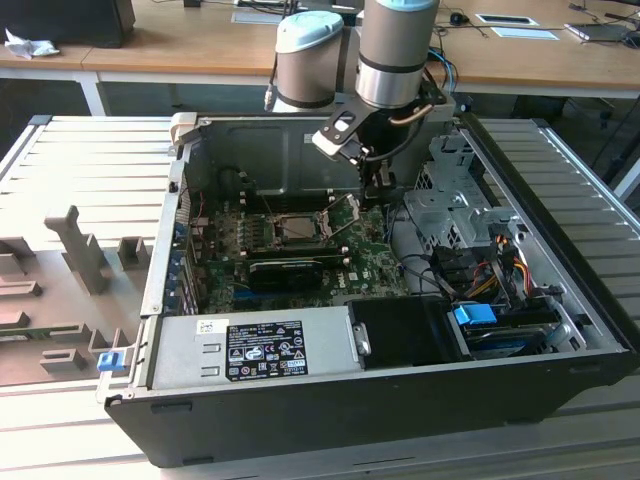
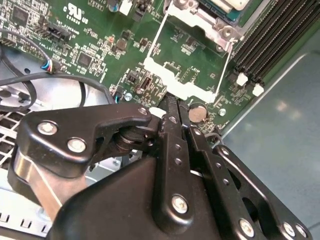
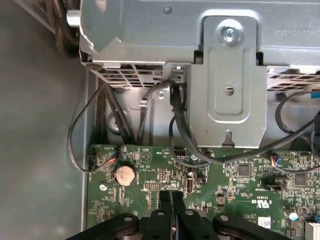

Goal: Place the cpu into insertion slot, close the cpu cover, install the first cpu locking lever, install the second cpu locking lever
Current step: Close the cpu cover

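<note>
**First:** Where is the gripper [image 2: 175, 102]?

**Second:** We see it down inside the computer case [image 1: 350, 410], low over the green board [image 2: 90, 45]. Its jaws are nearly closed. We see nothing between them.

**First:** What is right in front of the tips?

**Second:** The cover [image 2: 185, 87]. It is the shiny metal frame with a hole in the middle. It is flipped open, and we see the board through the hole. Its near edge is just at the tips of the jaws. We cannot tell if they touch it.

**First:** And the chip [image 2: 227, 4]?

**Second:** It is on the far side of the cover from the jaws. It lies in its socket [image 2: 220, 30], and the cover is not over it.

**First:** What else is close by?

**Second:** We see a round battery [image 2: 198, 112] on the board, just beside the tips.
</note>
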{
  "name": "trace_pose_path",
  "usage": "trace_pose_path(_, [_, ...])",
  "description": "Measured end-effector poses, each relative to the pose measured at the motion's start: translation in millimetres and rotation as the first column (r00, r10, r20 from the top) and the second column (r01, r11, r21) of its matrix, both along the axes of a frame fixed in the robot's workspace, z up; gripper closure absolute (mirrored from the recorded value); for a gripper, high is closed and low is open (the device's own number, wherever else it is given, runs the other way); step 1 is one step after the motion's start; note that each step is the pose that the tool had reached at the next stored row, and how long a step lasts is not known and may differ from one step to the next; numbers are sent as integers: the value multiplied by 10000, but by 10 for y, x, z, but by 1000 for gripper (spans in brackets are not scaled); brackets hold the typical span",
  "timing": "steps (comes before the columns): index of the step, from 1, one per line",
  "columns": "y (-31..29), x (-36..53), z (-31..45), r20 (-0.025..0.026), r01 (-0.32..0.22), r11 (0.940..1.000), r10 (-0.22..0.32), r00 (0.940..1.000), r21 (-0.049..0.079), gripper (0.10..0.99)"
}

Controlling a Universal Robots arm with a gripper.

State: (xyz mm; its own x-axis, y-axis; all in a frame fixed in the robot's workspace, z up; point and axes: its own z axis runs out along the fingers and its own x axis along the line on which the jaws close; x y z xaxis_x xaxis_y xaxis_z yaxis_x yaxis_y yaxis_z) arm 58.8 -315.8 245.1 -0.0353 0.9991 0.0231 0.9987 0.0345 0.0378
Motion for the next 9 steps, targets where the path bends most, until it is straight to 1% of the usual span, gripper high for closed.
trace_pose_path(3, [0,-56,8,-1,0,10000,0,10000,0,929])
trace_pose_path(5, [0,-154,35,0,0,10000,0,10000,2,929])
trace_pose_path(9, [0,-288,47,-1,-1,10000,1,10000,5,929])
